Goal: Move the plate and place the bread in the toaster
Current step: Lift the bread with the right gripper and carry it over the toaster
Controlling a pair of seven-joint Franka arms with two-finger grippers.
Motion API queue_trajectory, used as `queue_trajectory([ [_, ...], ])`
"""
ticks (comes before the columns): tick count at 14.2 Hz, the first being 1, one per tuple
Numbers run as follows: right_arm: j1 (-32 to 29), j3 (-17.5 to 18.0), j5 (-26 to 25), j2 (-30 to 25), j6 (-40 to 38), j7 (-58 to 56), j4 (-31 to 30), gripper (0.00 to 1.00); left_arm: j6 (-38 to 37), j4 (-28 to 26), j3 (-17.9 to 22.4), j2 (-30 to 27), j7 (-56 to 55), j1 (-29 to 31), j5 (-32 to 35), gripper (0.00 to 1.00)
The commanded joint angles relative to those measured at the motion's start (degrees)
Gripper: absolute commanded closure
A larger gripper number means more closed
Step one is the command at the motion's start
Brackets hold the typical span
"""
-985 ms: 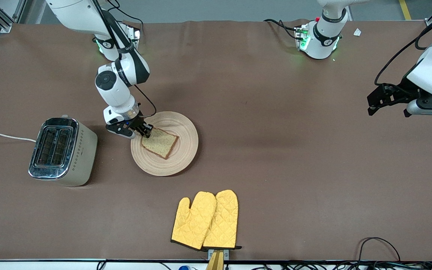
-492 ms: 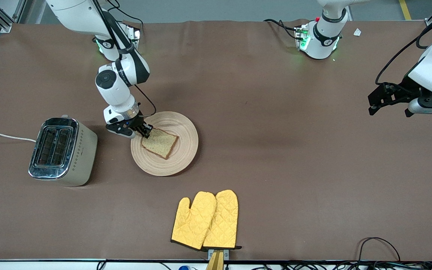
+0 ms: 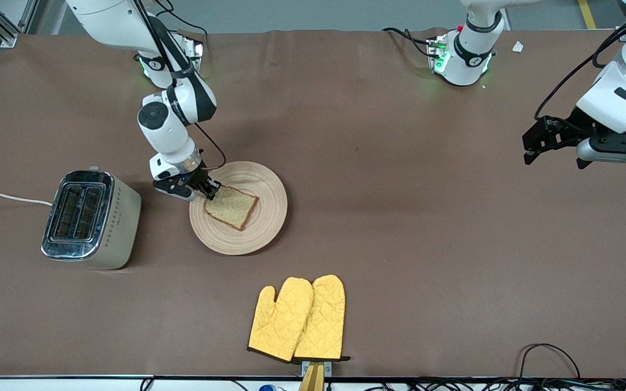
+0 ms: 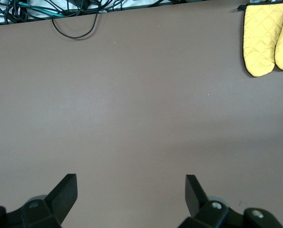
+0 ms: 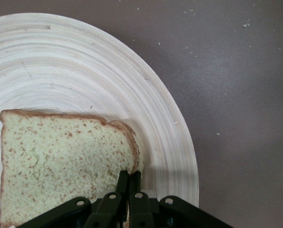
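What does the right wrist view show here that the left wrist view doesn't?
Only the right wrist view: the right pincer shut on the bread's crust edge, over the plate. Only the left wrist view: the open left pincer over bare table, with yellow oven mitts and cables at the table edge. Both show the brown table cover.

A brown-covered table (image 3: 400,217) fills the frame — the toaster (image 3: 91,219) at centre left with its white cord (image 3: 6,197), the plate (image 3: 239,208) just beside it, yellow oven mitts (image 3: 298,319) at bottom centre.
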Motion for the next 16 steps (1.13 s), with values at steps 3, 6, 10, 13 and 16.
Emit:
queue_trajectory([
  [3, -0.8, -0.4, -0.9, -3.0, -36.3, -0.4, 19.6, 1.00, -1.6, 1.4, 6.1, 0.3, 0.7, -5.7, 1.1, 0.00],
  [6, -1.3, -0.3, -11.4, -3.0, -55.6, -0.4, 31.4, 1.00, -1.6, 1.4, 6.8, 0.3, 0.8, -5.7, 1.1, 0.00],
  [10, -1.1, -0.2, -19.0, -3.0, -66.2, -3.2, 35.8, 1.00, -1.6, 1.4, 6.7, 0.4, 0.8, -5.8, 1.1, 0.00],
  [13, -1.6, -0.4, -30.6, -3.8, -71.9, -10.0, 36.6, 1.00, -1.6, 1.4, 6.6, 0.4, 0.8, -5.8, 1.0, 0.00],
  [16, -4.0, -0.7, -36.2, -4.0, -72.3, -18.8, 38.7, 1.00, -1.6, 1.3, 6.6, 0.4, 0.9, -5.5, 0.9, 0.00],
])
